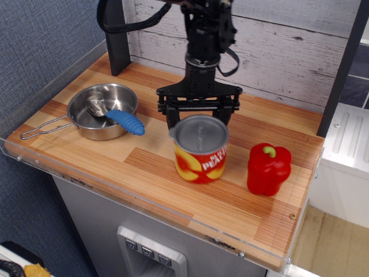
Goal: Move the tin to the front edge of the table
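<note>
The tin (201,161), red with yellow peach shapes and a grey lid, is near the middle of the wood-plank table (144,168). It leans slightly and looks lifted a little or dragged. My gripper (199,120) comes down from above at the tin's far side. Its black fingers (171,118) straddle the tin's upper rim left and right and are closed on it. The tin's rear side is hidden. A strip of bare wood lies between the tin and the table's front edge (173,214).
A steel pan (86,118) with a blue-handled utensil (125,122) sits at the left. A red bell pepper (268,168) stands right of the tin, close by. A black post (118,34) and a plank wall (288,46) stand at the back. Clear acrylic edges the table.
</note>
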Available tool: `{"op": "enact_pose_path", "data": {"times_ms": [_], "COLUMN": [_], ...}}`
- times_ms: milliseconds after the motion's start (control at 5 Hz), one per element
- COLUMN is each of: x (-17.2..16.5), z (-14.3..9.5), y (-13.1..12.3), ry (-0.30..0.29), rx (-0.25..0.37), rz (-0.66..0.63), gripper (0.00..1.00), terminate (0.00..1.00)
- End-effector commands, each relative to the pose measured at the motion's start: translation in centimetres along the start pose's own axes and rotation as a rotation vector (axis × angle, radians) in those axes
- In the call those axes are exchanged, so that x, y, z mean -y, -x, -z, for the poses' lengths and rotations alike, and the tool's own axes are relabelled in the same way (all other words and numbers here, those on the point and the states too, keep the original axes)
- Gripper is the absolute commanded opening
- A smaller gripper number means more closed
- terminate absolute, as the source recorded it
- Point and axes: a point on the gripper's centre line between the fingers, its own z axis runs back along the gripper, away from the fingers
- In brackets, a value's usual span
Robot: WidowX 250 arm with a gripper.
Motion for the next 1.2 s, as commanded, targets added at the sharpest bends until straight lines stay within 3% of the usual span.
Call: {"op": "enact_pose_path", "data": {"times_ms": [0, 400, 600, 1000], "x": [-0.1, -0.5, -1.2, -2.8], "z": [-2.3, -2.5, -3.3, -5.2], "y": [1.7, 3.7, 4.7, 4.2], "ry": [0.000, -0.016, -0.020, -0.046], "rx": [0.091, 0.105, 0.141, 0.217], "rz": [0.017, 0.025, 0.002, -0.065], "gripper": [1.00, 1.00, 1.00, 1.00], "terminate": [0.00, 0.00, 0.00, 0.00]}}
